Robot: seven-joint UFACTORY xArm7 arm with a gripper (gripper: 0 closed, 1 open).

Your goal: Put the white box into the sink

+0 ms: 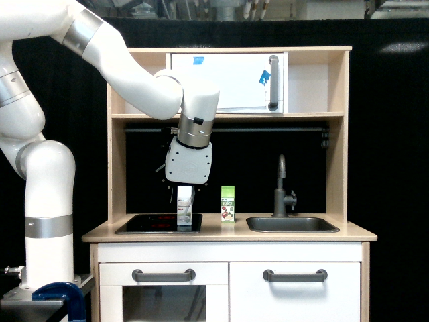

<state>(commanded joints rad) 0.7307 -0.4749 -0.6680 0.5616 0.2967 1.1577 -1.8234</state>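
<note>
The arm is leaning in from the exterior view's left, its wrist tilted, and the claw (184, 194) is hanging straight over the cooktop (144, 222). The white box (184, 210) is standing upright directly beneath the claw, right up against the fingertips, on the cooktop's near-right corner; its long axis is running vertically, at a slant to the fingers. From here I cannot tell whether the fingers are clamping the carton's gabled top or only straddling it, since the white housing and the dark backdrop are swallowing the gap. A little further to the claw's right, the green-topped juice carton (228, 204) is standing on the counter, clear of the box. Beyond that, well off to the claw's right and lower, the sink (291, 225) is waiting under the tap (282, 187). So the carry looks like a sideways run rightward past the juice carton.
</note>
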